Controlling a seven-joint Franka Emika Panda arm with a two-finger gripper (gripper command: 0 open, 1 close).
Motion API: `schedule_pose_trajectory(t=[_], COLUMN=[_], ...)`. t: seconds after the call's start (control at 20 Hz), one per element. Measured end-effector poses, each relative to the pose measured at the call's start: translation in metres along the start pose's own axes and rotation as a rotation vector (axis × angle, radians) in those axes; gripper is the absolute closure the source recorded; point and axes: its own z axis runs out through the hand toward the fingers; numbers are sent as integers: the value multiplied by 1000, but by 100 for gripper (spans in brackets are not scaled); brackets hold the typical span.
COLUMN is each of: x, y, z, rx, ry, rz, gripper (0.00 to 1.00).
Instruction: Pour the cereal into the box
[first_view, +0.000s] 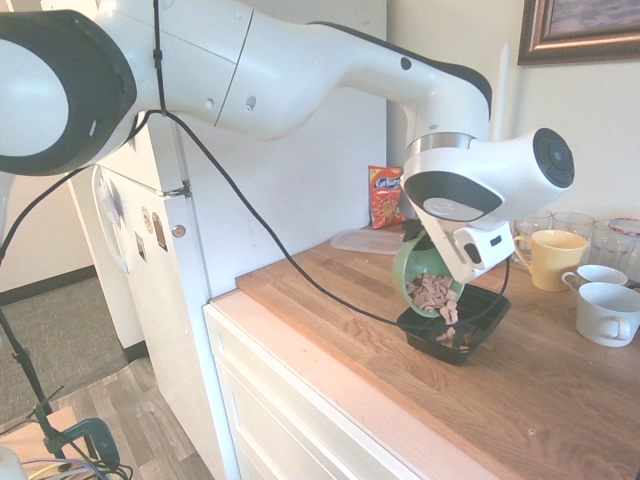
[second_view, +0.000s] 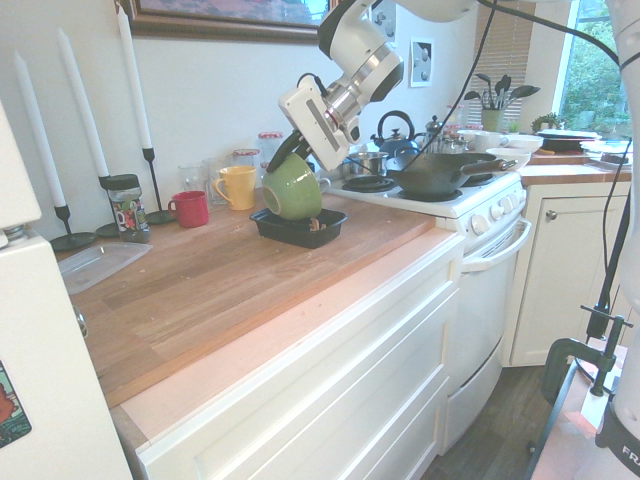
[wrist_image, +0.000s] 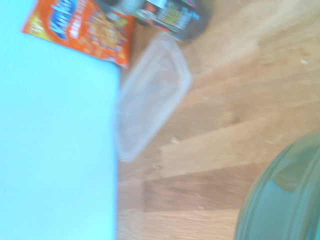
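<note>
The gripper (first_view: 432, 243) is in view at the tilted green bowl (first_view: 420, 275), its fingers shut on the rim. Just below it, the cereal (first_view: 434, 292) spills from the bowl's mouth into the black box (first_view: 480, 315) on the wooden counter (first_view: 560, 390).

One green bowl (second_view: 292, 187), one black box (second_view: 298, 229), one yellow mug (second_view: 237, 186), one red mug (second_view: 190, 208), two white cups (first_view: 608, 312) (first exterior view), three white candles (second_view: 82, 102), one orange snack bag (first_view: 384, 196), one clear plastic lid (wrist_image: 150, 95).
</note>
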Motion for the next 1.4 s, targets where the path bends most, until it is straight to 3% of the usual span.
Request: schedule_pose_trajectory(t=[0.25, 1.05, 1.2, 1.4], x=[5, 14, 11, -20], y=[1, 7, 0, -47], z=[8, -19, -11, 33], rx=[84, 230, 186, -14], ry=[-92, -157, -142, -46], rz=[-5, -9, -17, -50], gripper=[100, 100, 100, 100])
